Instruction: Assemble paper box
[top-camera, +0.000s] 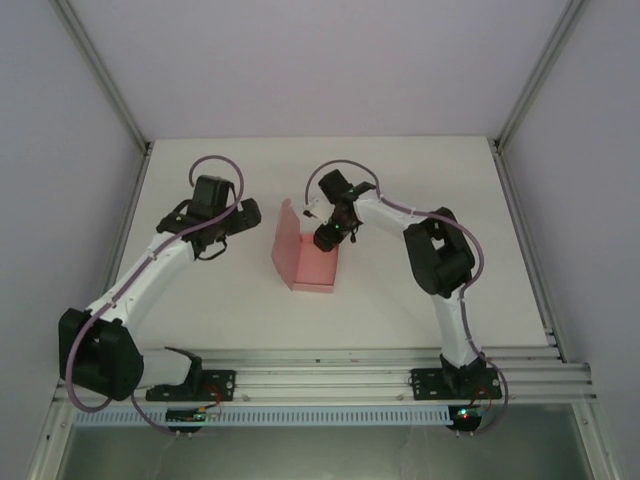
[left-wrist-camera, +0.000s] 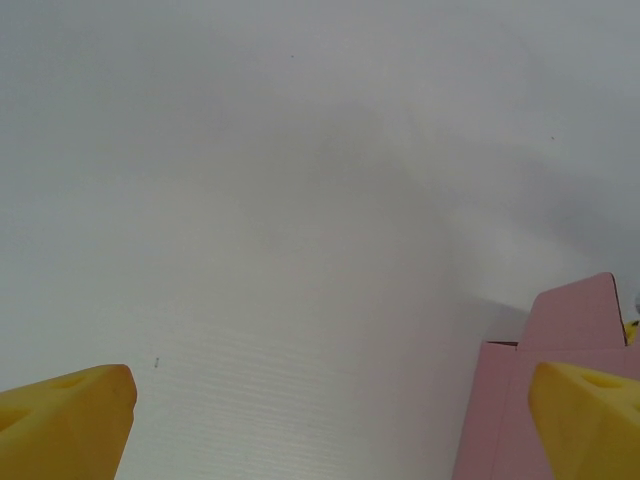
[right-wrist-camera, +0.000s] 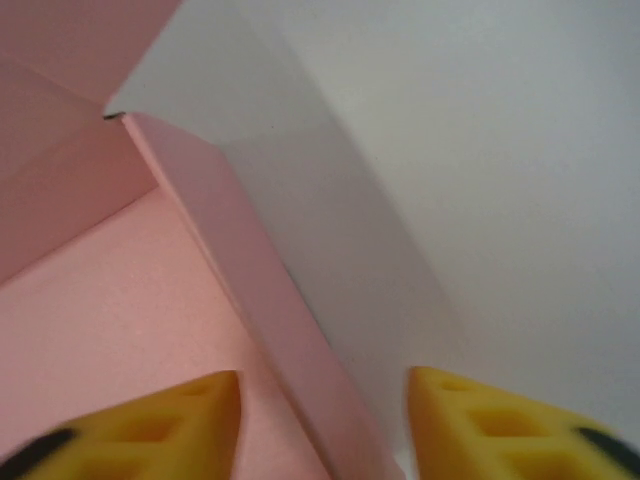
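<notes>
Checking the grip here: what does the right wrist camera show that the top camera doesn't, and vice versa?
Right wrist: a side wall of the paper box rising inside the right gripper, jaws apart on either side. Top: the left gripper, just left of the box. Both: the pink box on the white table.

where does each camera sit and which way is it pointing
Top external: above and behind the arms, looking down at the table; both arms, left gripper, right gripper and paper box show.
Left wrist: on the left arm, facing the table; yellow fingers at the bottom corners.
Right wrist: on the right arm, looking into the box; yellow fingers either side of a wall.
Shared: both wrist views catch the pink box.
</notes>
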